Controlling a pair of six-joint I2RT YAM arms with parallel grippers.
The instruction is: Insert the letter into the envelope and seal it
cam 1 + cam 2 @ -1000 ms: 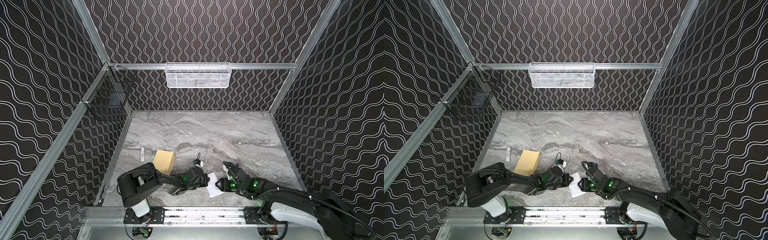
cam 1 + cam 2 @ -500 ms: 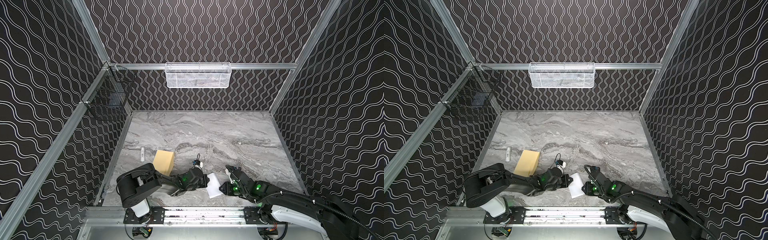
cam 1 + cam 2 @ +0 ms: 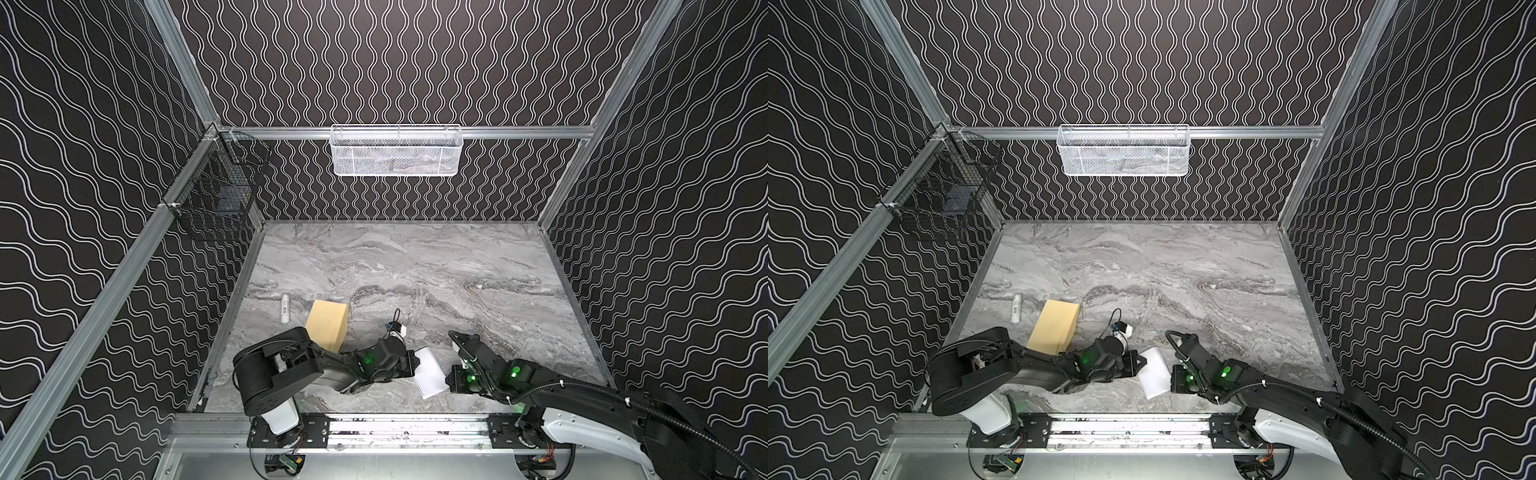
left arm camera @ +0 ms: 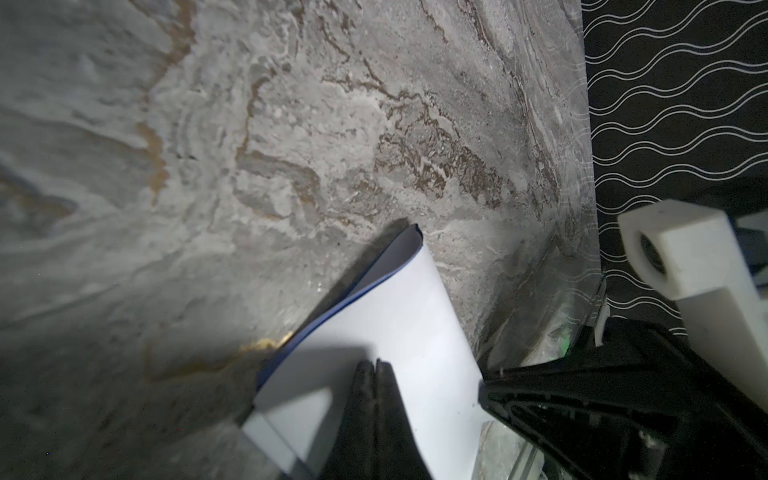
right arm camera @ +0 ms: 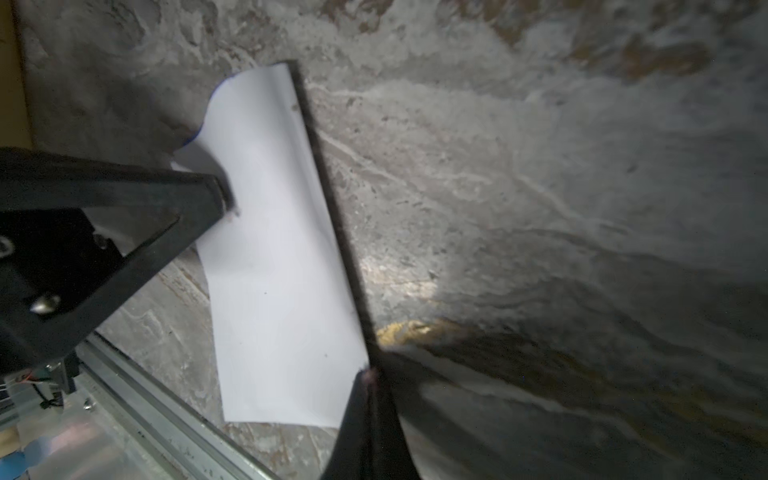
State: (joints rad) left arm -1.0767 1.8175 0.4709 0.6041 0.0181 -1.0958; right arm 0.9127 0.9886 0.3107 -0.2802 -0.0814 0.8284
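Robot lab cell: aluminium frame [image 3: 519, 132], wavy-patterned walls [image 3: 395, 62] (marble-look tabletop [image 3: 415, 266]).

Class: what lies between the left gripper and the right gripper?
The letter, white side up, spans that gap; both top views show it.

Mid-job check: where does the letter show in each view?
Top view: the letter, by the table front edge.
Top view: the letter, same spot.
Left wrist: the letter, curling out from under left gripper.
Right wrist: the letter, white against the table.
Shared landmark: left gripper pressing on it.

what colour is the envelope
The envelope is plain tan; it shows best in a top view.
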